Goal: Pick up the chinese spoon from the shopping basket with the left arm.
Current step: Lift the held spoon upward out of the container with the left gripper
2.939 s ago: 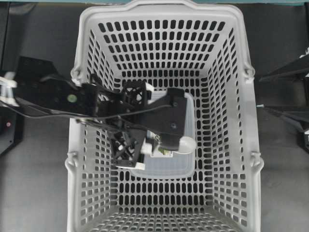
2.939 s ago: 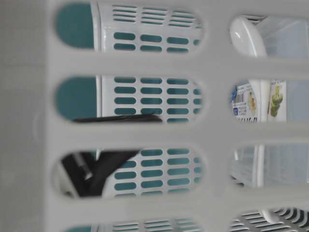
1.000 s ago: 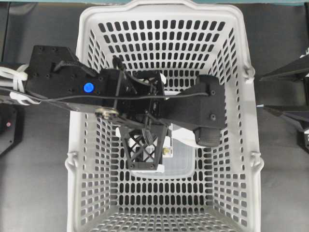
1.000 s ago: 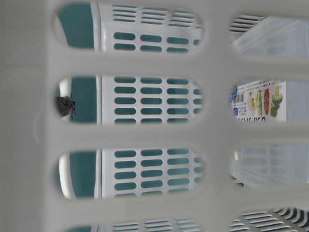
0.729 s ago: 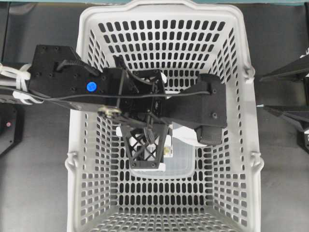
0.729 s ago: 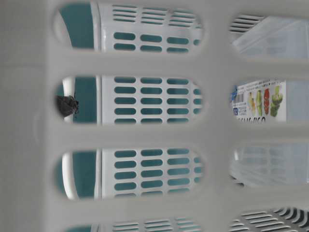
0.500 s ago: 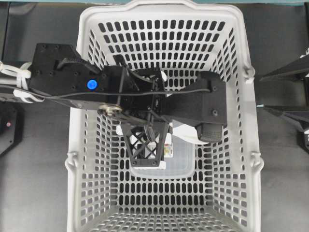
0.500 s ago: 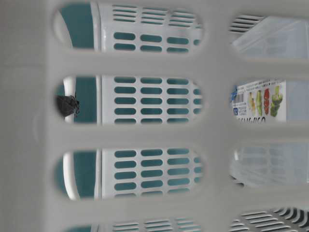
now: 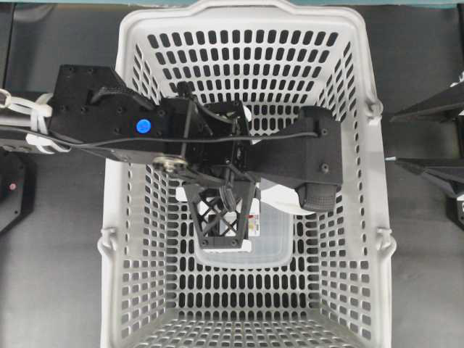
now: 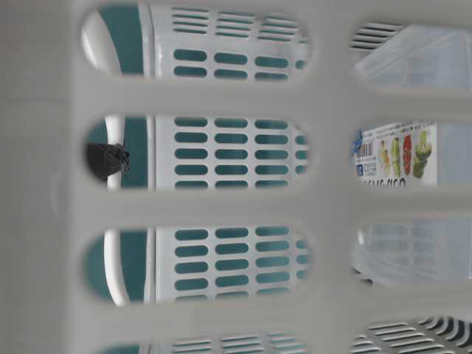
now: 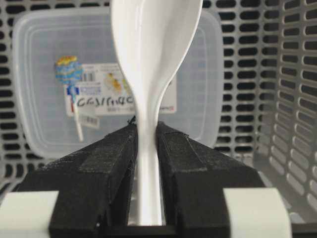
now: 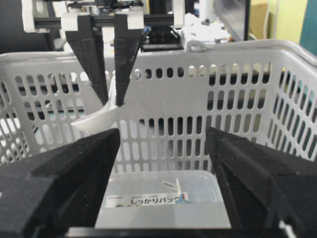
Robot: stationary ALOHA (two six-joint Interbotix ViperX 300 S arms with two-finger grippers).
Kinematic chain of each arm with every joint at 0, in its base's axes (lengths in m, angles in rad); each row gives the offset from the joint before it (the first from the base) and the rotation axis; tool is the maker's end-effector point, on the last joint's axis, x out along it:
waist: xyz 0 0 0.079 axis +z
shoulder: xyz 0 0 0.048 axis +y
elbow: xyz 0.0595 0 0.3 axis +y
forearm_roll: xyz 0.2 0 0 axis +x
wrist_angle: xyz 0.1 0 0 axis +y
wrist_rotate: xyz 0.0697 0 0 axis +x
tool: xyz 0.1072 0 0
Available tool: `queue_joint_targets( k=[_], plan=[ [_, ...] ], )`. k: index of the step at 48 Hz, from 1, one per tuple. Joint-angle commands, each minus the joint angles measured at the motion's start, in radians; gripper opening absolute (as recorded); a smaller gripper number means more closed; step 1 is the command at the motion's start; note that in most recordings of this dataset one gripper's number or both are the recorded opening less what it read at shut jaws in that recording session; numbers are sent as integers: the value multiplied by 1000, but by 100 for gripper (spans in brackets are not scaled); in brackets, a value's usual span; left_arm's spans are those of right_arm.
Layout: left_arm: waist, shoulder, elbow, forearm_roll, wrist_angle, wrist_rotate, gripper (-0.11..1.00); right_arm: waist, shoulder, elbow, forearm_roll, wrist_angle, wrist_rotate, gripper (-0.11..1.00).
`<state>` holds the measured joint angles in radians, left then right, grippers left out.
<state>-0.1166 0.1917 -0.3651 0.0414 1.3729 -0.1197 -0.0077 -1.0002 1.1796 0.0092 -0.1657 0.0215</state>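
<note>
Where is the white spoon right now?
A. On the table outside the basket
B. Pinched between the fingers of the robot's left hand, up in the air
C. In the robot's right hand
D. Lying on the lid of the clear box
B. The left hand is shut on the handle of the chinese spoon, which hangs above the clear box in the shopping basket.

Chinese spoon (image 11: 151,54): glossy white, smooth, ceramic-like sheen. Shopping basket (image 9: 362,217): light grey matt plastic, perforated. Container (image 11: 39,64): clear, slightly frosted plastic with printed paper label (image 11: 106,89). Left end effector (image 11: 146,158): matt black plastic fingers, rough grip-tape pads (image 11: 119,163). Desk (image 9: 58,290): dark matt surface.
</note>
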Motion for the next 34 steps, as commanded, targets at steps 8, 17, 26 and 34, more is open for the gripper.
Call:
queue_joint_targets(
  k=[8,17,26,34],
  plan=[
    [0,-9,-21,3,-3,5,12,-2,6,-6,2,-5,0,68],
    [0,-8,-23,3,-3,5,12,-2,5,-6,3,-3,0,68],
    [2,-6,-21,3,-3,6,12,-2,5,-6,2,-3,0,68],
    [3,-6,-21,3,-3,8,12,-2,5,-6,3,-3,2,68]
  ],
)
